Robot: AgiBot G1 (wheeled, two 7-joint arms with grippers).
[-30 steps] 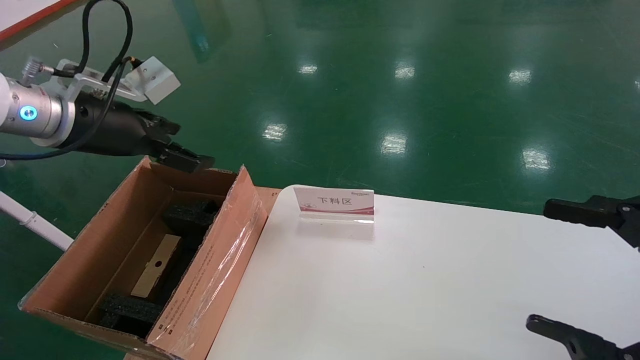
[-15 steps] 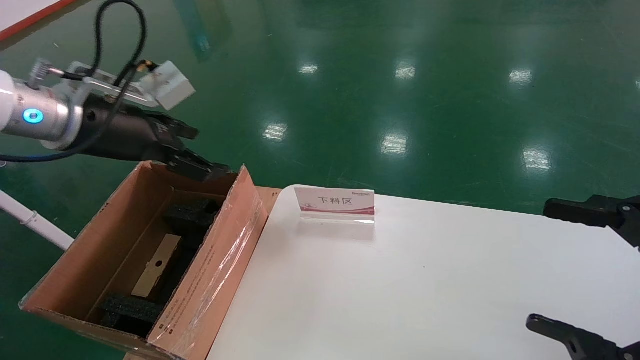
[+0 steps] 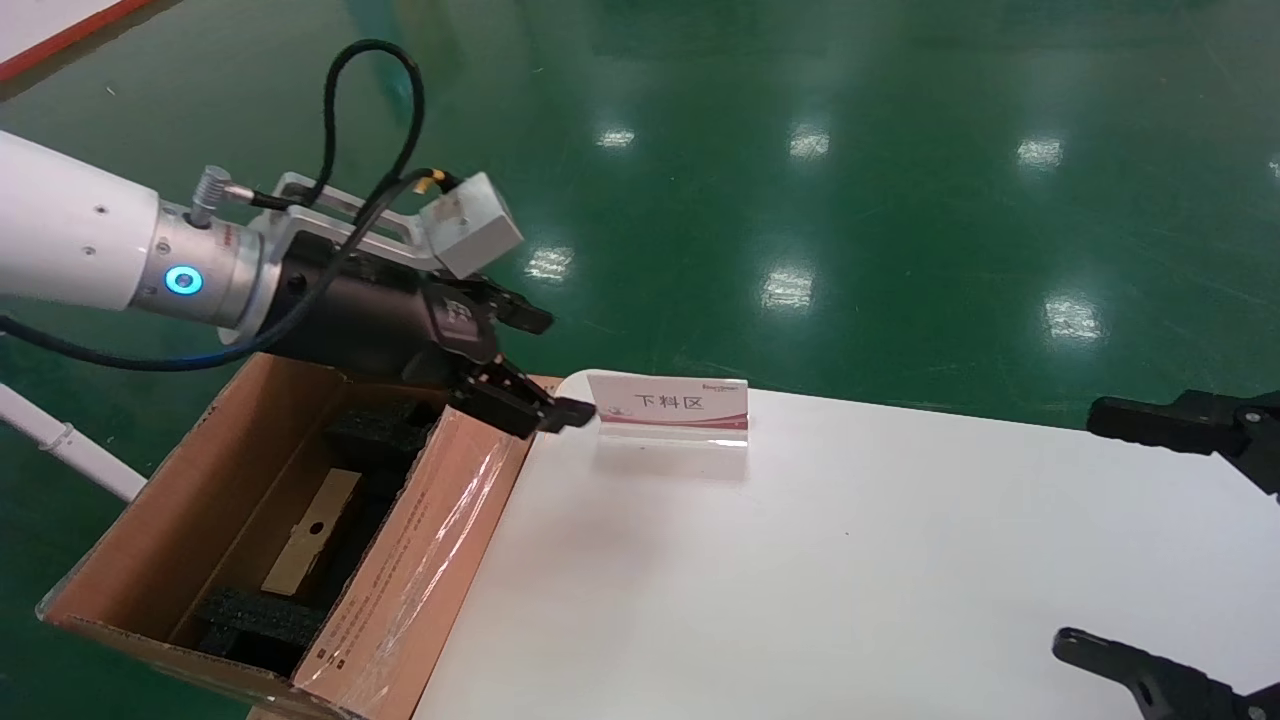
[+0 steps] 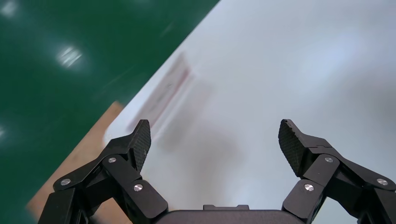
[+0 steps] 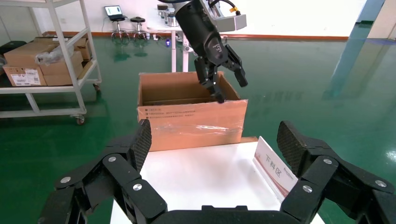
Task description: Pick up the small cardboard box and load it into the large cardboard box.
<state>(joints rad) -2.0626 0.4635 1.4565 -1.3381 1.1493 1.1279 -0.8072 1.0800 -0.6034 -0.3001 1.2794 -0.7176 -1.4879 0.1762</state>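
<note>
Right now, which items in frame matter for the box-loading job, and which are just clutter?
Job items:
- small cardboard box, lying inside the large one between black foam inserts
- large cardboard box
- left gripper, open, empty, above the box's far corner by the table edge

Just there:
- sign stand on the white table
- right gripper, parked, open
- shelving cart behind

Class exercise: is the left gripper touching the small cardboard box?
Apart. The head view shows the small cardboard box lying deep inside the large cardboard box, while the left gripper, jaws open and empty, is above the table edge.
</note>
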